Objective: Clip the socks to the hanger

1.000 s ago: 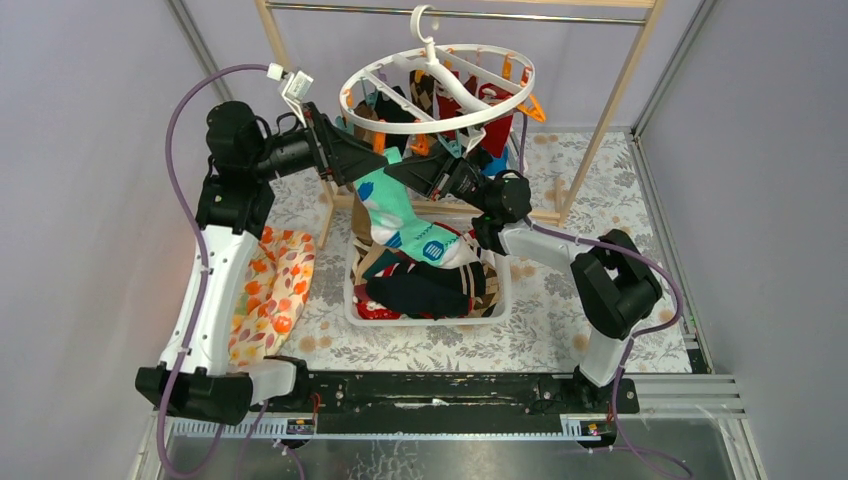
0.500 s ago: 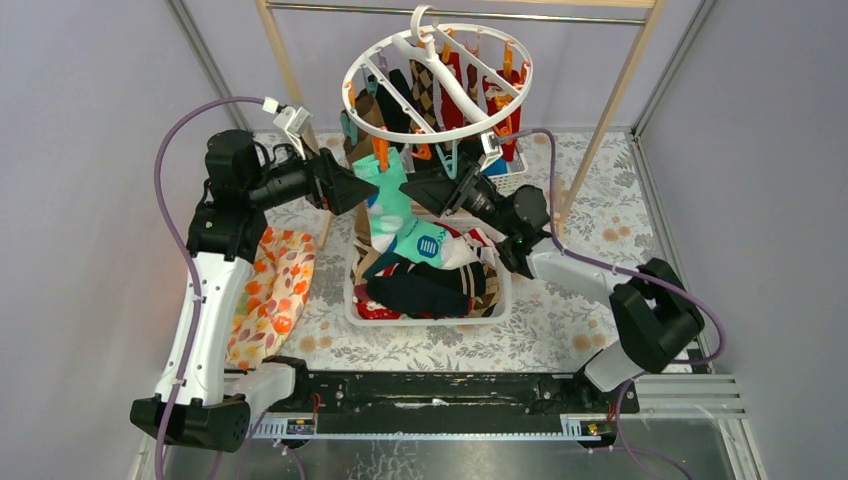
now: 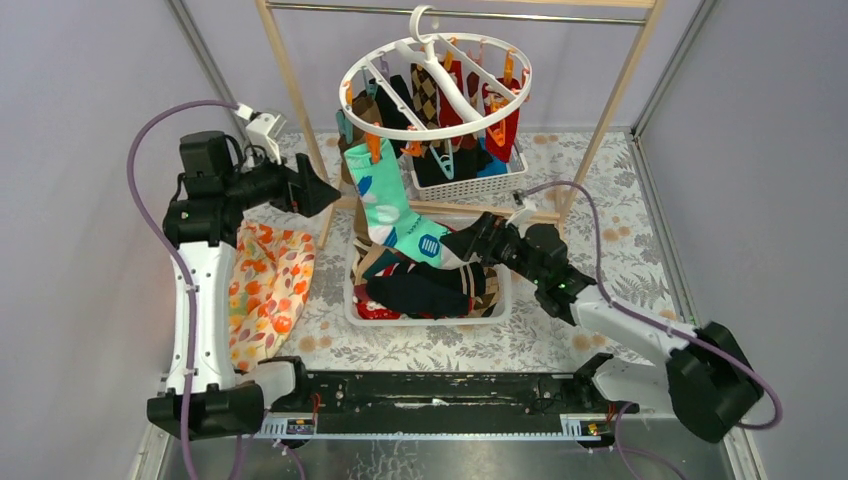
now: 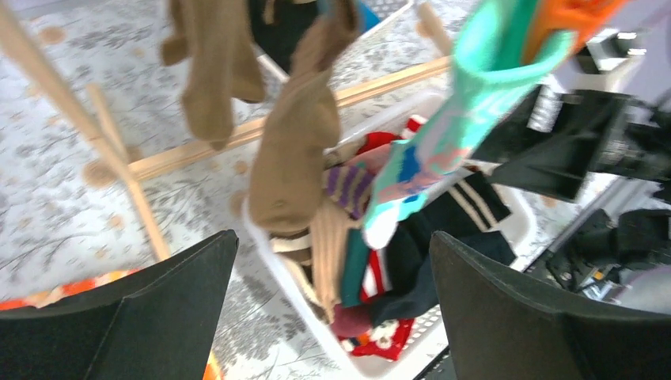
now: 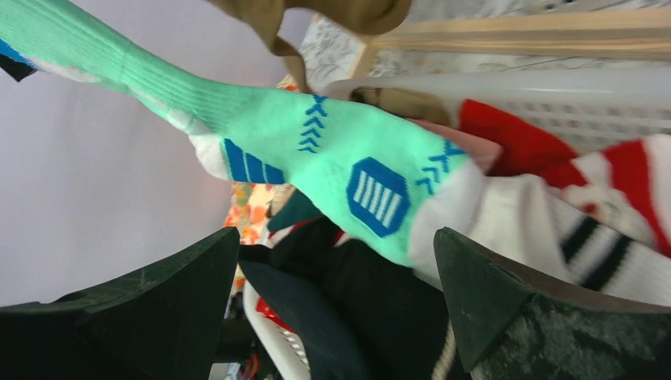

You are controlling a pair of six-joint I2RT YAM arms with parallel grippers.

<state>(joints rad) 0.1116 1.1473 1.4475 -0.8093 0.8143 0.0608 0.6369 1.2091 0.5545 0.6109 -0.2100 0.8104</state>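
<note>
Socks hang from the ring hanger (image 3: 437,75) on the wooden rail frame (image 3: 288,85). The mint-green sock (image 3: 383,200) hangs by its cuff from an orange clip (image 3: 373,148) at the ring's near-left rim. Its toe lies on the pile in the near white basket (image 3: 430,318).

The left gripper (image 3: 330,195) has its jaws wide apart and holds nothing. It sits left of the sock with a gap between them, close to the frame's left post. The right gripper (image 3: 455,240) is also spread wide and empty, over the basket's right side just beside the sock's toe. Bare floral mat (image 3: 650,200) lies to the right of the basket, and a leaf-print cloth (image 3: 265,290) lies to its left.

The left wrist view shows tan socks (image 4: 297,150) hanging beside the mint one, between that gripper's fingers (image 4: 158,317). The right wrist view shows the toe resting on a white sock with black stripes (image 5: 570,229).
</note>
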